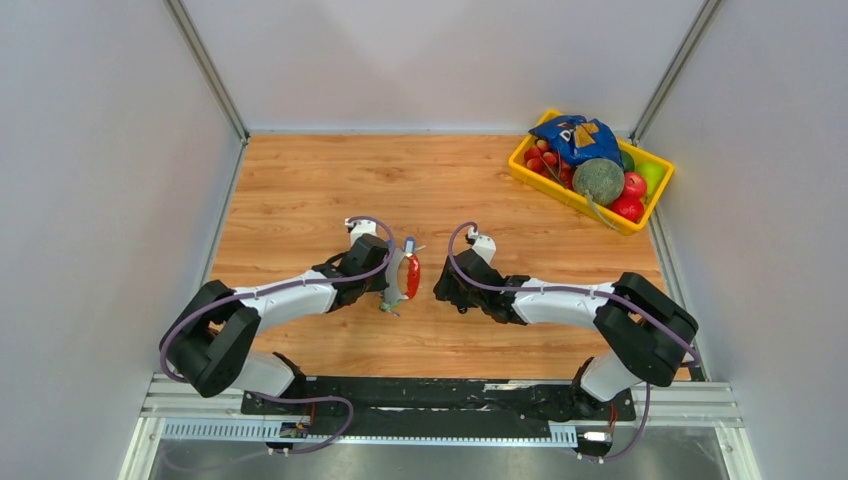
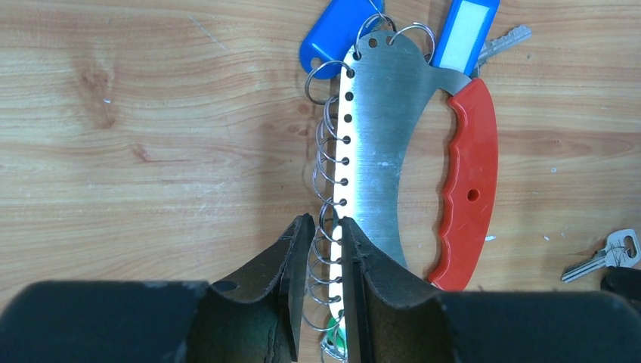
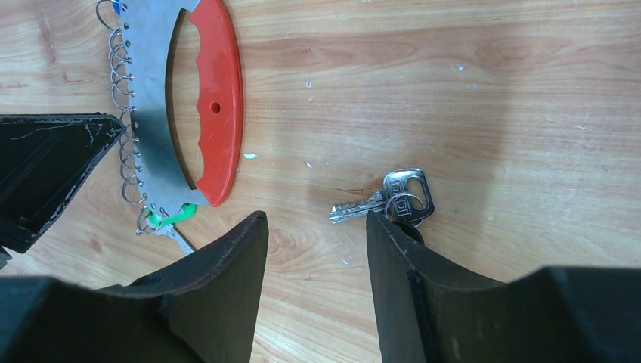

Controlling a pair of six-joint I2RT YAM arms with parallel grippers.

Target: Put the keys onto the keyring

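The keyring [image 2: 385, 128] is a curved steel plate with a red grip [image 2: 472, 189] and a row of wire rings [image 2: 326, 189] along one edge. It lies flat between the two arms [image 1: 403, 272]. Two blue tags [image 2: 336, 34] and a small key hang from rings at its far end, and a green tag [image 3: 170, 218] with a key hangs at the near end. My left gripper [image 2: 321, 227] is narrowed over the wire rings and the plate's edge, not gripping them. A loose silver key [image 3: 385, 198] lies on the wood just past the open right gripper [image 3: 316, 219], near one fingertip [image 3: 374, 223].
A yellow bin [image 1: 522, 168] with fruit and a blue snack bag sits at the back right corner. Grey walls close in the table on the left, right and far sides. The left gripper's black finger [image 3: 53, 159] shows at the left edge of the right wrist view.
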